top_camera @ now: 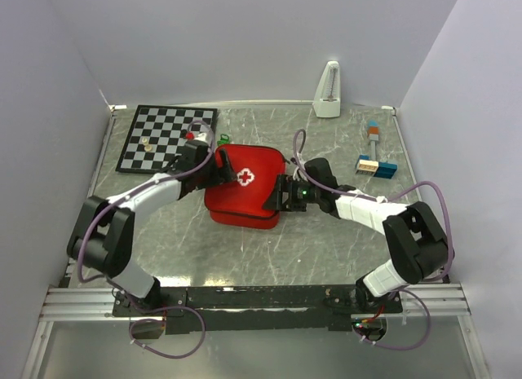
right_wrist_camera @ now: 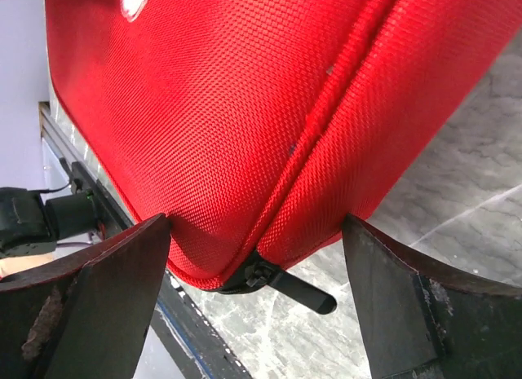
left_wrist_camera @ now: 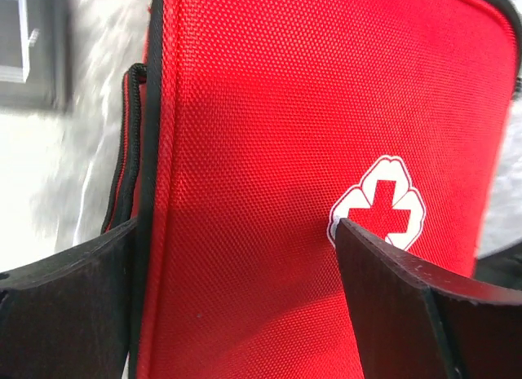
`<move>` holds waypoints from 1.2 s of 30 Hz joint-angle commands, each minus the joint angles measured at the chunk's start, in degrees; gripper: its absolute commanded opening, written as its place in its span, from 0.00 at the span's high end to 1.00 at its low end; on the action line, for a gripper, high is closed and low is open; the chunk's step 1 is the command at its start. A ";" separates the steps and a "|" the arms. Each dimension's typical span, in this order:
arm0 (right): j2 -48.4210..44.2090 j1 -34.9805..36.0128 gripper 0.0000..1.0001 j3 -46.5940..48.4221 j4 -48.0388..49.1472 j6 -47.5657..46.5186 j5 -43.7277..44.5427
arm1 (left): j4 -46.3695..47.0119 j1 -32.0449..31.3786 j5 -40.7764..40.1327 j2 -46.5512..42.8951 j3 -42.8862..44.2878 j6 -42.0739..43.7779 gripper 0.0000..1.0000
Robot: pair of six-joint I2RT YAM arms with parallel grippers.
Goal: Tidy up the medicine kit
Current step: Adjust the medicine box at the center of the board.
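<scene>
My own dark fingers (left_wrist_camera: 73,306) fill the bottom of the left wrist view, spread wide with nothing clamped; the left gripper (left_wrist_camera: 236,224) is open and straddles one long zipped edge of the medicine kit (top_camera: 241,206), one finger outside the black zip, the other over the lid just beside the white cross (left_wrist_camera: 379,208). My right gripper (right_wrist_camera: 257,220) is likewise open; its tips stand either side of a rounded corner of the kit, very near the fabric, and I judge that they are not pinching it; the zip pull (right_wrist_camera: 281,283) lies between them, just off the corner.

The kit lies flat in the middle of the table (top_camera: 245,261), cross up, lid down, just beside the near right corner of the chessboard (top_camera: 167,138); the seam I can see runs closed round the corner. No contents show, so I cannot tell whether the inside is already sorted; by my judgement the case is either shut after packing or not yet unzipped, and the pull under my right fingers is the thing to settle that.

Both my arms reach in low from the near edge, elbows bowed outward; the left forearm angles to the kit's far left edge, the right forearm runs leftward to its right side, wrists close to the table.
</scene>
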 commanded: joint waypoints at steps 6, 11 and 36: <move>-5.18 3.23 0.09 -3.23 3.79 -0.04 -1.59 | 2.17 -12.04 10.60 10.11 12.00 11.45 0.10; -5.10 4.46 0.08 -2.54 1.51 -1.09 -1.15 | 3.58 -12.31 20.34 12.76 15.69 17.24 0.11; -7.58 -11.79 0.05 14.86 -8.79 -3.12 31.90 | 10.67 -10.62 3.38 -37.41 -13.54 -2.33 0.26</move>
